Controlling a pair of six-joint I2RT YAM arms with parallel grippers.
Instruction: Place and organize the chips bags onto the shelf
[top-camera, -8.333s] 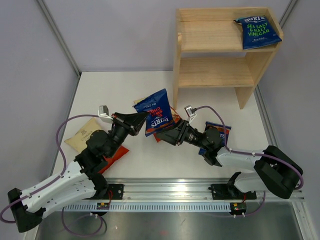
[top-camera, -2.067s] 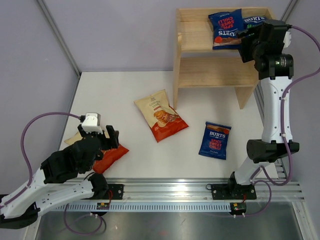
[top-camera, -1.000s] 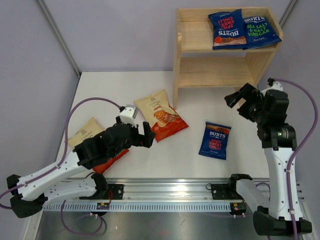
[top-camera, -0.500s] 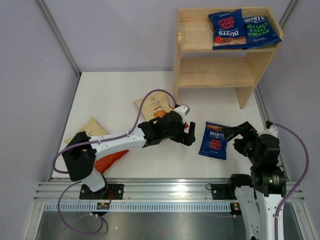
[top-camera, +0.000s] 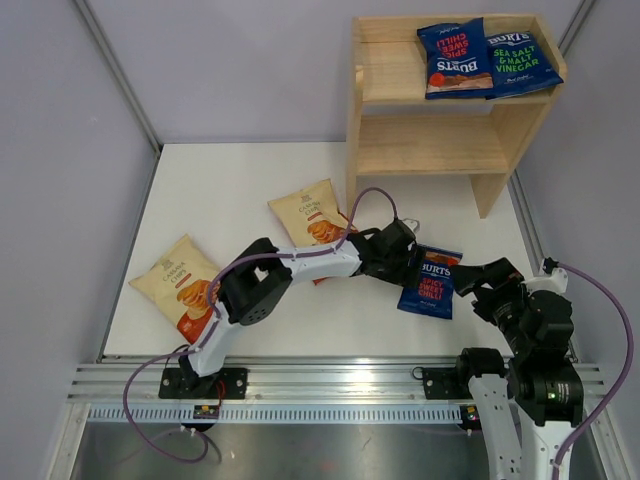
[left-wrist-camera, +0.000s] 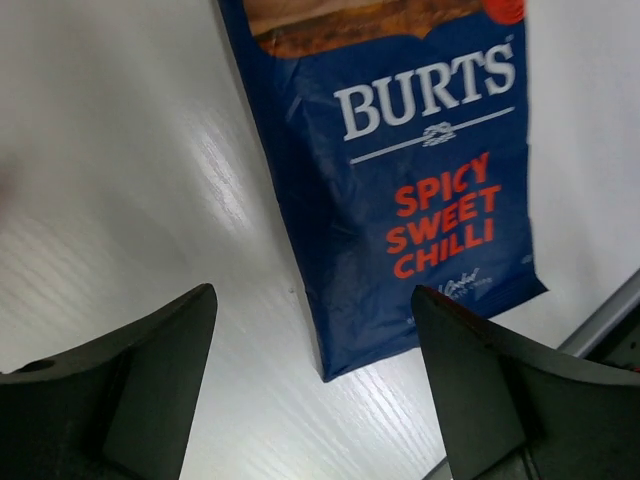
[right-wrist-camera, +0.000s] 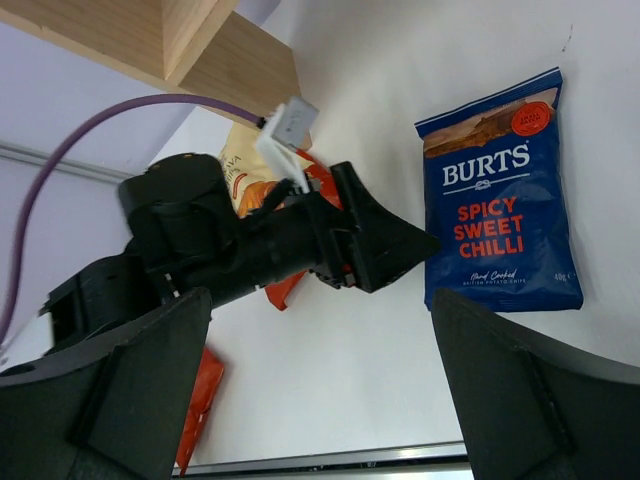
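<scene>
The white counter (top-camera: 240, 190) carried the wooden shelf (top-camera: 420, 145) at its far right, whose top tier held two Burts bags (top-camera: 455, 58) side by side. Two cream bags (top-camera: 315, 218) and a third Burts bag (top-camera: 428, 285) lay flat on the counter. The left gripper (left-wrist-camera: 312, 300) hung spread open over that bag's edge; the right gripper (right-wrist-camera: 322, 297), equally released, hovered nearby.

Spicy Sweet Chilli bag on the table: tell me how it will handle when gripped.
Its film looks glossy, so the open left gripper may slip on the Spicy Sweet Chilli bag. It lies flat and thin on the table, so it is probably light and floppy, sagging if pinched at one edge. A hard squeeze would likely crush its contents.
</scene>
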